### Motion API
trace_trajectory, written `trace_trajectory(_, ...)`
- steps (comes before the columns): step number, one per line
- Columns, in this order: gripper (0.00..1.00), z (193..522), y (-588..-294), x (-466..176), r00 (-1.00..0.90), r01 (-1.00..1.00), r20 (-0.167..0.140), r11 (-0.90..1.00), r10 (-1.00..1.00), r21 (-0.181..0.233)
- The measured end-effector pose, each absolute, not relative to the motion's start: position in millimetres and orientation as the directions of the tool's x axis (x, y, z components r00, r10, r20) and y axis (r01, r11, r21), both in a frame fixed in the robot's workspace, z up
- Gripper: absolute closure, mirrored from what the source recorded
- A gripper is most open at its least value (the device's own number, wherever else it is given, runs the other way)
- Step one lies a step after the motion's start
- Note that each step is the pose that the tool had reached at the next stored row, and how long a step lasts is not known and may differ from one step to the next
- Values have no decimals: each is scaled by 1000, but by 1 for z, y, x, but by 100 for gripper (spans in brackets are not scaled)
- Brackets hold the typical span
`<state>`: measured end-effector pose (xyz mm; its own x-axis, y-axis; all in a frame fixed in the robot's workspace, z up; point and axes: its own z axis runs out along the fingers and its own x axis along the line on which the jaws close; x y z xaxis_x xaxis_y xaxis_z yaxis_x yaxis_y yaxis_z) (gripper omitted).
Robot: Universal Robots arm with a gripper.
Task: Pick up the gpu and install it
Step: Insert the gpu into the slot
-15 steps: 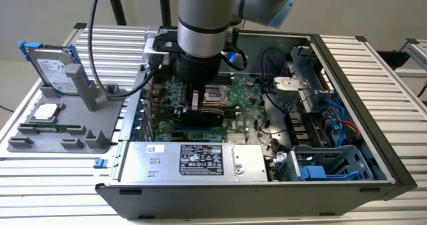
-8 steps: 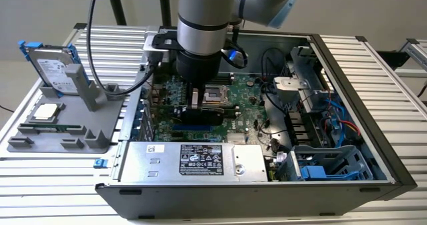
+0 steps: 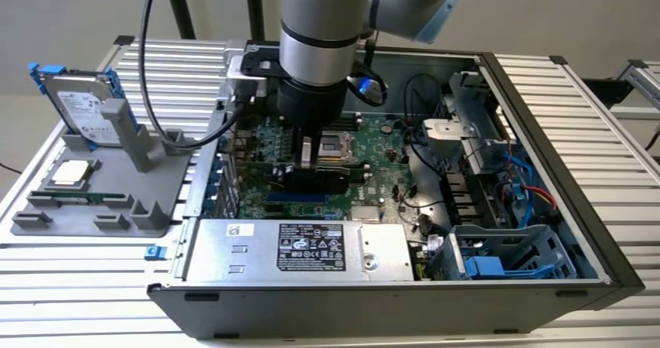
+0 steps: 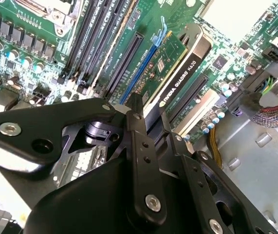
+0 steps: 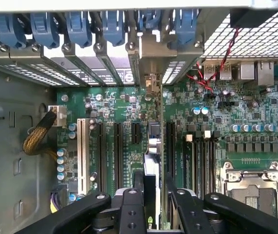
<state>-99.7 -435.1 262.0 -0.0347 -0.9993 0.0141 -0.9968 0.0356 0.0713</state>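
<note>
In the exterior view the arm reaches down from the top centre of the frame into the open computer case (image 3: 577, 232), and its gripper (image 3: 309, 166) sits low over the green motherboard (image 3: 382, 185), near the middle of the picture. The gripper's fingers are clenched on the gpu (image 4: 175, 73), which the second wrist view shows standing on edge between them, its green board on one face and its black shroud on the other, running from the frame's centre toward the upper right. There it lies along a blue expansion slot (image 4: 146, 61) and seems to be pressed into it, though how fully it is seated cannot be told. In the first wrist view the card (image 5: 152, 165) appears edge-on at lower centre, between the black fingers (image 5: 185, 209), lined up with its silver end bracket (image 5: 151, 63) at the case's rear slot openings near the top. At the exterior view's left, a grey holder (image 3: 98, 197) outside the case carries a hard drive (image 3: 83, 108) standing upright and a small square processor chip (image 3: 70, 174) lying flat.
</note>
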Motion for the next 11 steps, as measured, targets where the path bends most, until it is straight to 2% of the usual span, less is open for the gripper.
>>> trace_trajectory(11, 100, 259, -435, -106, -35, -997, 14, 35, -999, 70)
